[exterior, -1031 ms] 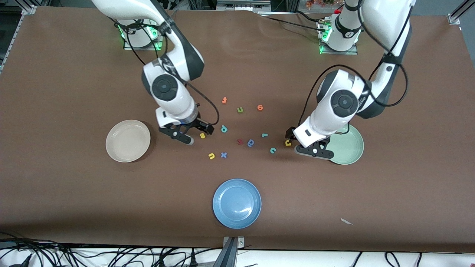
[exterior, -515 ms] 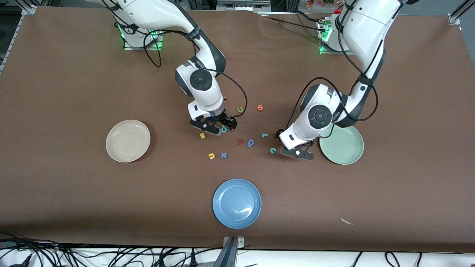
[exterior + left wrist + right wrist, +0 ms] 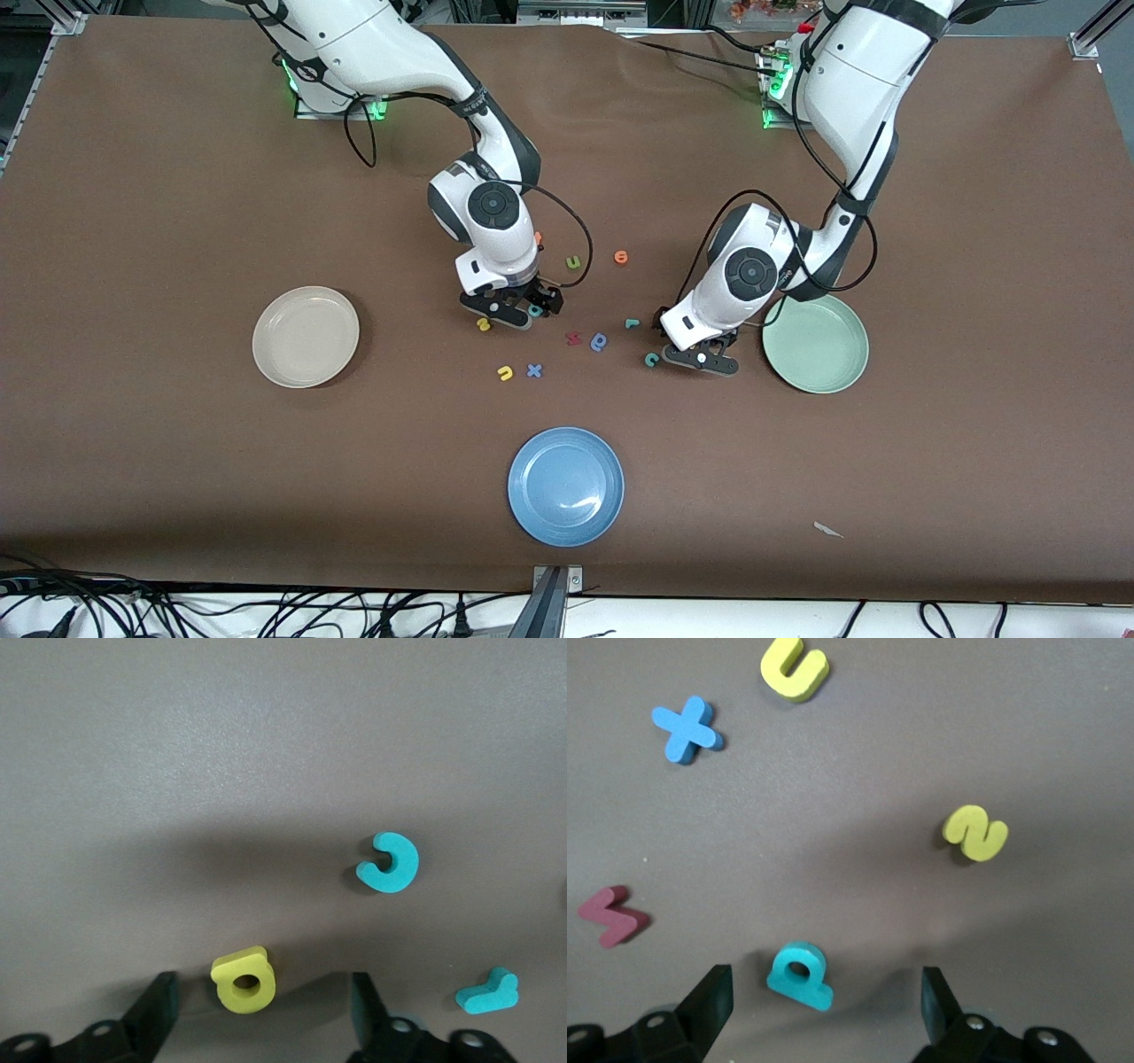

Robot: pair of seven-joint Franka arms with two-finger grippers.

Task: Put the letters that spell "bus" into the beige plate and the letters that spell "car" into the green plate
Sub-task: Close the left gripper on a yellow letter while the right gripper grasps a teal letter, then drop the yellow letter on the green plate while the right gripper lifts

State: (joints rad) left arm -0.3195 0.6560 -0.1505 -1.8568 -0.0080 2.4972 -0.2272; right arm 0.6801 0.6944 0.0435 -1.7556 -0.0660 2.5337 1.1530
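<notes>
Front view: the right gripper [image 3: 512, 312] is down low over the teal b [image 3: 535, 310], in the middle of the table and well apart from the beige plate [image 3: 306, 337]. The left gripper [image 3: 700, 353] is low right beside the teal c [image 3: 652, 359], near the green plate [image 3: 815, 344]. Both plates look empty, so I'd say these are the first picks.

Left wrist view: jaws wide, with the yellow a [image 3: 244, 979] between the fingers [image 3: 159, 1010], closer to one than the other. I'd center it before squeezing, or the foam probably gets nudged away.

Right wrist view: same deal, jaws wide around the b. It sits off-center and tilted, so drop all the way to the table and close slowly. The yellow s [image 3: 975, 833] is clear of the fingers.
</notes>
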